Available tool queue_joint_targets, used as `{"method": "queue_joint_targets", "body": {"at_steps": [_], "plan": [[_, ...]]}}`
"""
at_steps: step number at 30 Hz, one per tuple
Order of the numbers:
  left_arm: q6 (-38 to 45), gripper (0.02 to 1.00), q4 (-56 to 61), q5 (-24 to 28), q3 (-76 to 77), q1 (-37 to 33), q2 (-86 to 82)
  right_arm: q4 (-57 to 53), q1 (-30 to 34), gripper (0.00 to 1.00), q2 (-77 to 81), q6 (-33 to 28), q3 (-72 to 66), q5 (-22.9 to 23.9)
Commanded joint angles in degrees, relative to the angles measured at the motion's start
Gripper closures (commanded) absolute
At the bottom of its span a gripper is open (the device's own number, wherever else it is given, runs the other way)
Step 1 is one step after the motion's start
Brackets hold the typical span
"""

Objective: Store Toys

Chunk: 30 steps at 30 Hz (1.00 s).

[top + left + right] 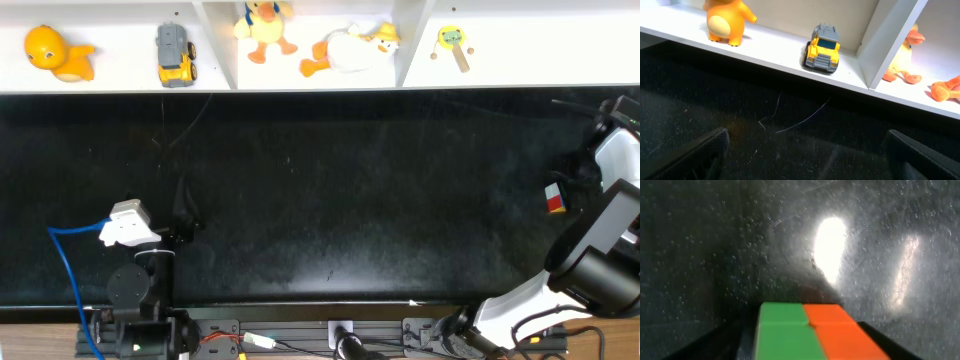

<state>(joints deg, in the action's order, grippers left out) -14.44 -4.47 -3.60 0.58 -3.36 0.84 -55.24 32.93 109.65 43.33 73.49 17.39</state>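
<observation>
Toy in hand: we see one multicoloured cube [785, 335] held well away from the white shelf [320, 82], off the shelf's right end and toward the arm bases.
Right side: the right gripper [810, 347] pinches the cube with a finger on each flank, and the cube's green and orange faces are turned to the wrist camera.
Contact: we cannot quite tell whether the cube rests on the table [350, 200] or hangs just above it.
Left side: the left gripper [810, 155] is spread wide with nothing between its fingers. It faces the shelf's left compartment from well short of the shelf.
Surface: the table is black, scratched and dusty, and runs up to the shelf's front edge.
Room: the shelf is white, with upright dividers making three compartments.
Count on the shelf: we count five toys.
- Left compartment: orange dinosaur [55, 52] and yellow truck [175, 55].
- Middle compartment: yellow plush duck [265, 28] and white plush duck [350, 50].
- Right compartment: small toy with a handle [452, 42].
Count elsewhere: one cube and two arms.
</observation>
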Motion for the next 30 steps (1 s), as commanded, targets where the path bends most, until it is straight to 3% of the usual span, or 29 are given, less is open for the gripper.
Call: {"method": "queue_joint_targets", "body": {"at_steps": [1,17,25,28,30], "plan": [[1.3,0.020,-0.1,0.5,-0.1,0.4,-0.7,0.5,0.1,0.318,0.6,0.3,-0.4,0.7],[1.3,0.020,-0.1,0.5,-0.1,0.4,-0.7,0.2,0.1,0.441,0.5,-0.1,-0.4,0.6],[1.3,0.020,-0.1,0.5,-0.1,0.4,-0.7,-3.3,0.0,0.581,-1.8,-0.1,2.3,-0.3],[1.3,0.020,-0.1,0.5,-0.1,0.4,-0.7,-5.5,-0.6,0.748,-4.1,-2.7,4.9,-1.2],[1.3,0.023,-0.1,0.5,-0.1,0.4,-0.7,-7.4,-1.4,0.956,-6.1,-6.4,7.8,-2.2]]}}
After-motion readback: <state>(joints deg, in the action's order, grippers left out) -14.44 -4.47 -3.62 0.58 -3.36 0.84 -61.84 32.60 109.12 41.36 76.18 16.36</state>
